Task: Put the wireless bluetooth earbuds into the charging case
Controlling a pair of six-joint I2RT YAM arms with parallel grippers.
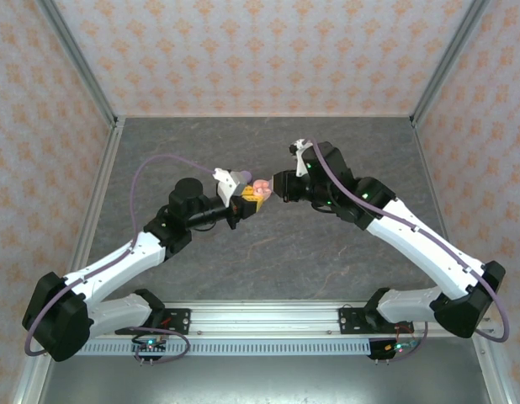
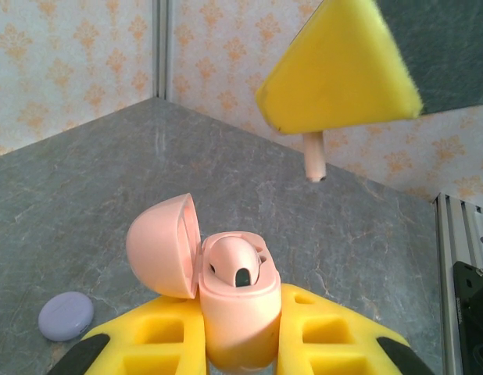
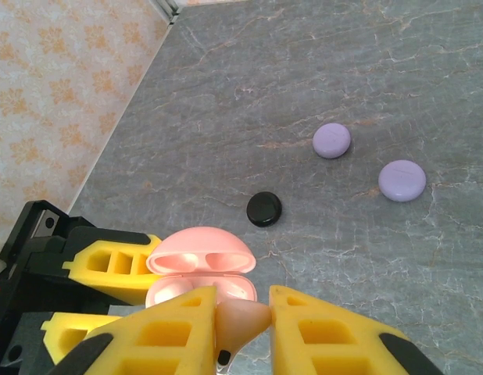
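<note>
- The pink stemmed plastic earbud [image 3: 243,316] is pinched tight in the right gripper [image 3: 241,301], squeezed between its yellow foam pads [image 3: 327,332], up in the air over the middle of the table.
- In the left wrist view its stem [image 2: 313,156] pokes out under the pad, long axis roughly vertical with the tip pointing down. It hangs above and a bit to the right of the case, and there's a clear gap, so no contact.
- Looks-wise it's smooth pale pink with a slim stem and a darker ring at the tip.
- The pink rounded plastic charging case [image 2: 237,312] is clamped in the left gripper [image 2: 237,332], sitting upright with the mouth facing up. Its domed lid [image 2: 163,246] is flipped open to the left.
- One socket looks like it's already holding a pink bud head [image 2: 235,264].
- There's plenty of room around the pair. The grey marbled table [image 1: 268,151] is bare beneath them, and the patterned walls [image 1: 260,50] and metal frame posts are well off.
- Down on the table, well apart from the case, sit a small black disc [image 3: 264,208] and two lilac discs [image 3: 331,141] [image 3: 402,180].
</note>
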